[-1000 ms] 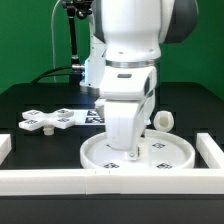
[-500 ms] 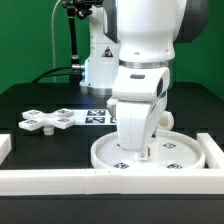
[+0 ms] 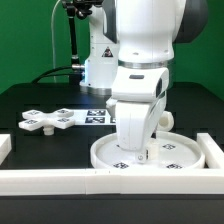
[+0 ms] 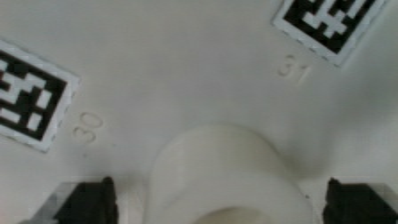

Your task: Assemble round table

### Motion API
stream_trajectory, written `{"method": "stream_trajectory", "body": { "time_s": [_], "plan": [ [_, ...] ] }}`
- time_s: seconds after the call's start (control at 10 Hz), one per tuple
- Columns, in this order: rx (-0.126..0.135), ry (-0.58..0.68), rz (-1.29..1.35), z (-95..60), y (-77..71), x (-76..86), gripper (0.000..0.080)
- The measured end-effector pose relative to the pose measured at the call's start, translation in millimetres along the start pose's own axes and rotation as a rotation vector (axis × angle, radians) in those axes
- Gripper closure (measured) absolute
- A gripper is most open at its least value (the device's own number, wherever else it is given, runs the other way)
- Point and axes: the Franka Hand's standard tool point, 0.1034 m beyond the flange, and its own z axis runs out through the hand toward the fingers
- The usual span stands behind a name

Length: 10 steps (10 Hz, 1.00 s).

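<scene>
The large round disc (image 3: pixel 165 154) lies flat on the table at the exterior view's right, close to the corner of the border rails. My gripper (image 3: pixel 143 152) is down on its middle. In the wrist view the disc's face (image 4: pixel 178 80) fills the frame with tags numbered 30 and 31, and a raised white boss (image 4: pixel 222 170) sits between my fingertips. My gripper (image 4: pixel 222 205) is open, with a gap on each side of the boss. The cross-shaped base (image 3: pixel 50 121) lies at the left. The short cylindrical leg (image 3: pixel 171 118) lies behind the disc, partly hidden by the arm.
The marker board (image 3: pixel 97 116) lies flat behind the arm. A long white border rail (image 3: pixel 50 180) runs along the front and another (image 3: pixel 212 150) along the right, right next to the disc. A dark stand with cables (image 3: pixel 73 40) rises at the back left.
From a second ago to half a second ago the arm and the disc shifted together toward the exterior view's right, up to the right rail. Since then my gripper has opened wider.
</scene>
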Motion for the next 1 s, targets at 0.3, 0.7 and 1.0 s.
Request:
{"method": "stream_trajectory", "body": {
  "time_s": [0.3, 0.7, 1.0],
  "plan": [
    [-0.029, -0.006, 0.098, -30.7, -18.4, 4.0, 0.0152],
    [-0.051, -0.004, 0.150, -48.4, -58.6, -11.0, 0.0151],
    [-0.051, -0.003, 0.166, -44.3, -61.4, -15.2, 0.0151]
  ]
}}
